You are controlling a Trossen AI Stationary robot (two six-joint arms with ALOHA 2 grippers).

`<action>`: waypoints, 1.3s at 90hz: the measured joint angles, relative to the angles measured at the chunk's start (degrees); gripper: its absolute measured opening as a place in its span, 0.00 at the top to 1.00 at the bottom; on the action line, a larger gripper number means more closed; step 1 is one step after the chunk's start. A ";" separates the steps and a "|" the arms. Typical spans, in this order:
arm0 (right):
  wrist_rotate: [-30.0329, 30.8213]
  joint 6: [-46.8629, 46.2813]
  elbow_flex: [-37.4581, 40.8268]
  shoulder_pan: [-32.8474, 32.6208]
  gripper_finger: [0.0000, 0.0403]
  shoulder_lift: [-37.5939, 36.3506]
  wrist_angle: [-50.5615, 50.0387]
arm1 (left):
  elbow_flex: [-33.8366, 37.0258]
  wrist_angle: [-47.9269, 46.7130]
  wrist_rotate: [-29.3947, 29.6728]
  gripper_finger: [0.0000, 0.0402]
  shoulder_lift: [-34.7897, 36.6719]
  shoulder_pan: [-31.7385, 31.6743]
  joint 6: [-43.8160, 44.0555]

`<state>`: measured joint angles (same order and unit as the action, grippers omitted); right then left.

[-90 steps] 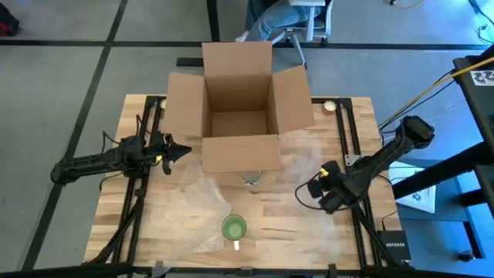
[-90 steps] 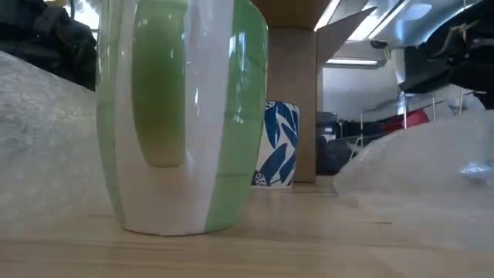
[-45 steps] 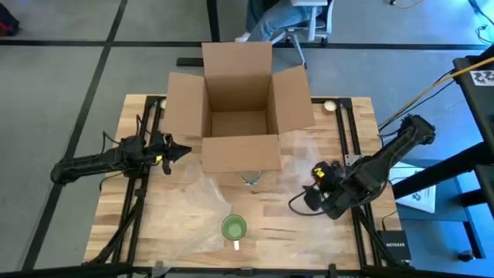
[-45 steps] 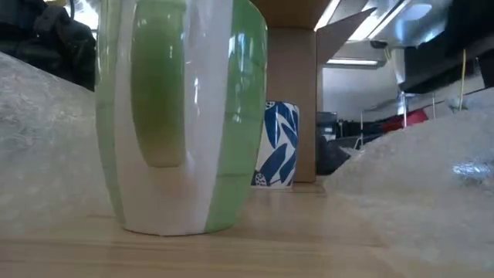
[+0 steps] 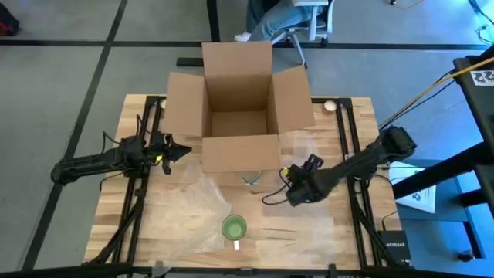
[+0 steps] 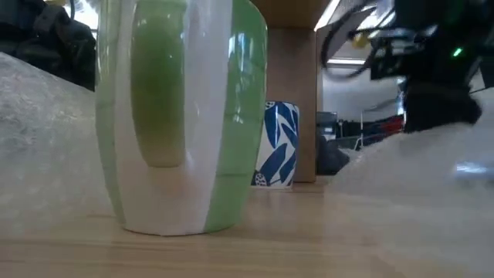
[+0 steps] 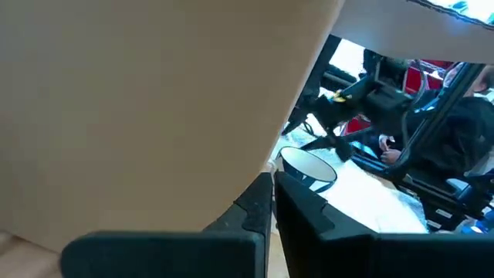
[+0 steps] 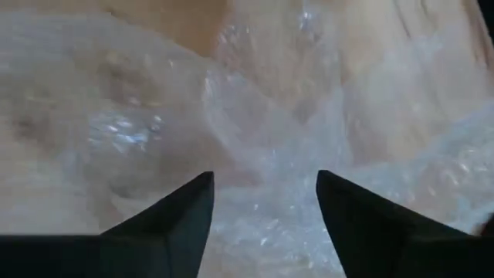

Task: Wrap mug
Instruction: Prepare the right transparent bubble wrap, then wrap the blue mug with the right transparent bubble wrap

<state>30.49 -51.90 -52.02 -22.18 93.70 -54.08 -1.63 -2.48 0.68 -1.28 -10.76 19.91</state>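
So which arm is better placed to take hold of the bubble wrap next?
The right. Its open pincer is over the bubble wrap near the box; the left pincer waits at the table's left edge.

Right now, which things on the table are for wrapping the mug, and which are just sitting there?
For the job:
mug
bubble wrap
right tool, open over the bubble wrap

Just sitting there:
cardboard box
blue-patterned cup
left tool, waiting beside the box

Mug [image 6: 181, 116] top beyond low view's edge
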 joint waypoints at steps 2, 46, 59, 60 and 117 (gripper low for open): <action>0.26 0.37 0.01 0.51 0.52 0.32 0.73 | 0.00 0.00 -0.02 1.00 0.02 0.00 -0.14; 12.08 6.32 -1.32 3.09 0.99 -16.05 3.52 | 0.00 -0.02 -0.41 1.00 0.02 0.00 -0.19; 17.54 3.08 0.44 4.05 1.00 -22.08 3.50 | 0.00 -0.02 -0.43 1.00 0.00 0.00 -0.08; 17.71 2.60 0.69 4.18 1.00 -22.24 3.52 | 0.00 -0.02 -0.43 1.00 0.01 0.00 0.05; -7.79 -4.04 0.27 4.81 0.38 -27.77 6.05 | 0.00 0.04 -0.48 1.00 0.00 0.00 1.81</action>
<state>22.70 -55.94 -51.75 -17.38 65.93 -48.03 -1.63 -2.44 0.21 -1.28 -10.76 21.71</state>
